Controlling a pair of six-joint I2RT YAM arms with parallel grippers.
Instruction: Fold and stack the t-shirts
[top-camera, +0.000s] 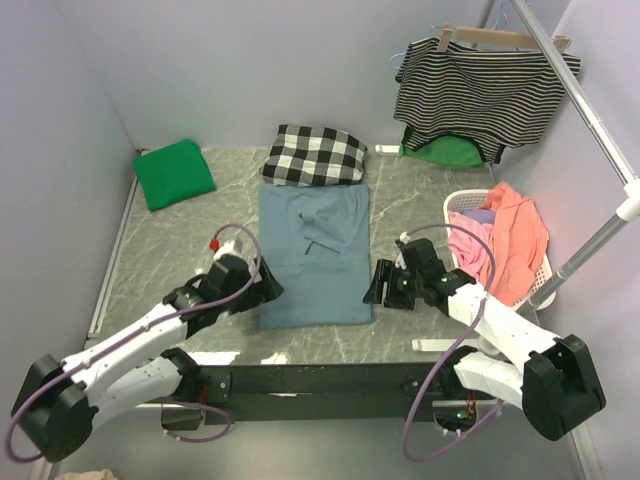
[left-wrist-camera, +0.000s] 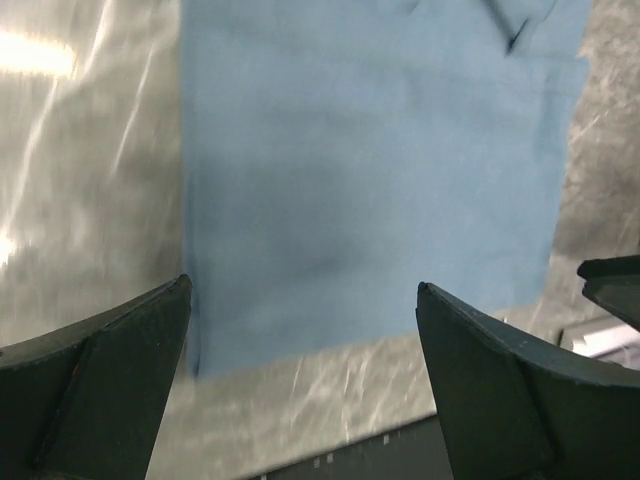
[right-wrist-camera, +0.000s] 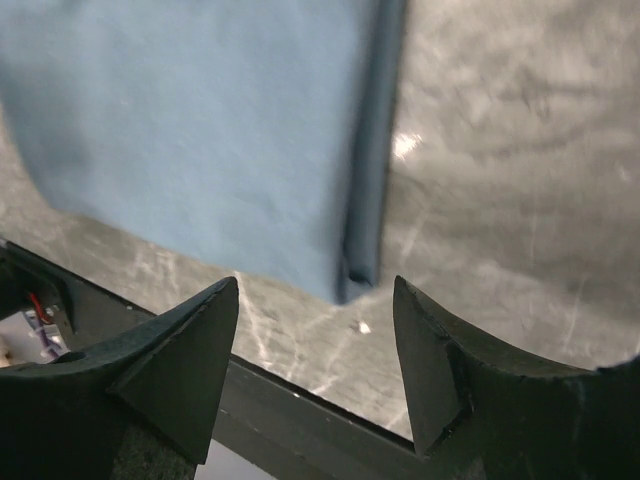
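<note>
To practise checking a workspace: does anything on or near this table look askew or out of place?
An orange garment spills over the basket rim at the right. The blue shirt lies flat, with a small pucker near its far end.

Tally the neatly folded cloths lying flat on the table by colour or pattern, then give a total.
Slate-blue t-shirt: 1
Bright green t-shirt: 1
Black-and-white checked cloth: 1
Total: 3

Slate-blue t-shirt (left-wrist-camera: 370, 180) flat on marble table (left-wrist-camera: 90, 200); fingers (left-wrist-camera: 120, 390) spread wide.
</note>
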